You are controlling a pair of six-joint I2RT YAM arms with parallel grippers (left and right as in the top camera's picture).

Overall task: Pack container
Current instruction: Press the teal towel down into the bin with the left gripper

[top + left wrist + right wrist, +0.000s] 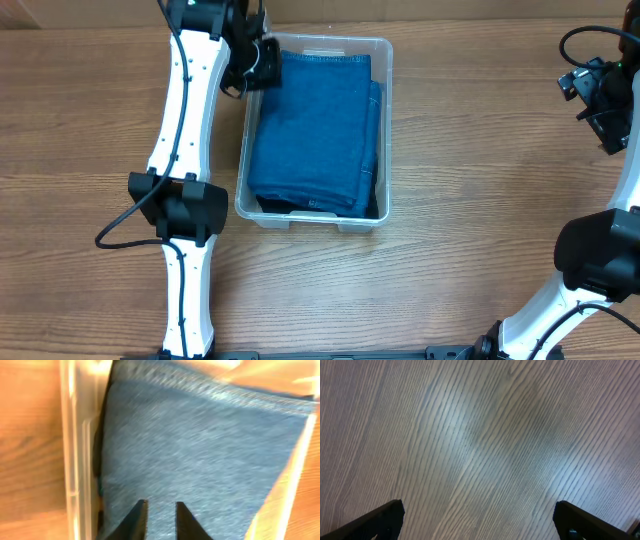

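Floor of the container [386,120] is hidden under a folded blue cloth [310,130]. The left wrist view is blurred throughout. There the left gripper [160,504] is cut off by the lower edge, and contact with the cloth cannot be resolved. Overhead, it is masked by its own wrist at the container's far left corner. The right gripper [479,510] is clipped by the right edge.

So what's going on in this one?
A folded blue cloth lies inside the clear container, filling most of it. The left gripper is over the cloth at the container's far left corner, fingers close together; whether they pinch the cloth is unclear. The right gripper hangs open over the table, off to the side.
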